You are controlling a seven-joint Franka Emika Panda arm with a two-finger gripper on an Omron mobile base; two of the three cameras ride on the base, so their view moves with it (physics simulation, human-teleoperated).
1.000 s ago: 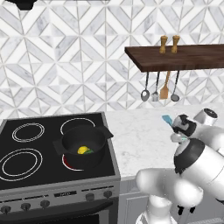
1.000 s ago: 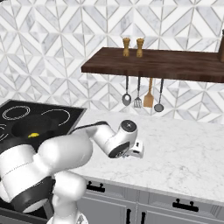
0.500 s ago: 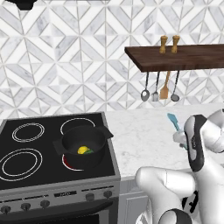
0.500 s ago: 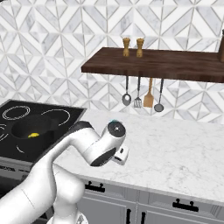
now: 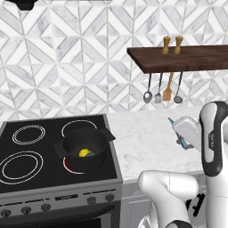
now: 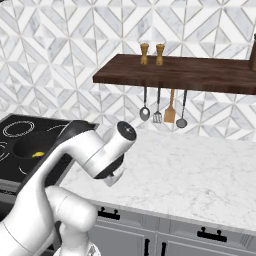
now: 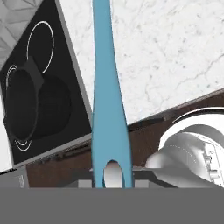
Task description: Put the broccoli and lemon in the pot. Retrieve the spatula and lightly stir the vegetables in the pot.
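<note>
Hand clamped on the slim teal-blue spatula; next, carry it blade-down over the round black pot, stirring gently.

No readable text, labels, brands or numbers anywhere. Stove front panel carries small pale marking near knobs, too small to read. Burner rings are plain circles, no figures.

We see bare marble counter between the spatula and the pot; behind it, hanging ladles crowd the wall.
</note>
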